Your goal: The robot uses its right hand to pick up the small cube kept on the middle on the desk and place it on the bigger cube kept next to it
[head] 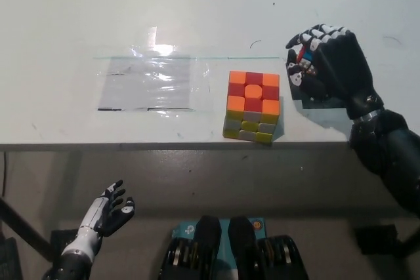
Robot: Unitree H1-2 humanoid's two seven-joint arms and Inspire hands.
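A black right hand [326, 60] is lifting a small cube [304, 56] at the upper right of the frame, its fingers [296, 78] curling over the cube's left side so that only slivers of red, blue and white are showing between them. The small cube is sitting inside the grip, above a dark patch [319, 101] on the desk [197, 4]; it is hanging well clear of that patch. The back of the hand is facing up and toward the right, and the black forearm is running down to the lower right edge of the picture.

Just left of the hand, and apart from it, the big cube [252, 105] is standing near the desk's front edge at centre frame, showing an orange and red top and a yellow and grey front face. Nothing is resting on top of it.

Further left, a clear plastic sheet [147, 83] is lying flat on the white surface, catching a glare of light.

At the lower left of the frame, below the desk edge, the white left hand [108, 211] is idling with its fingers spread apart, holding nothing.
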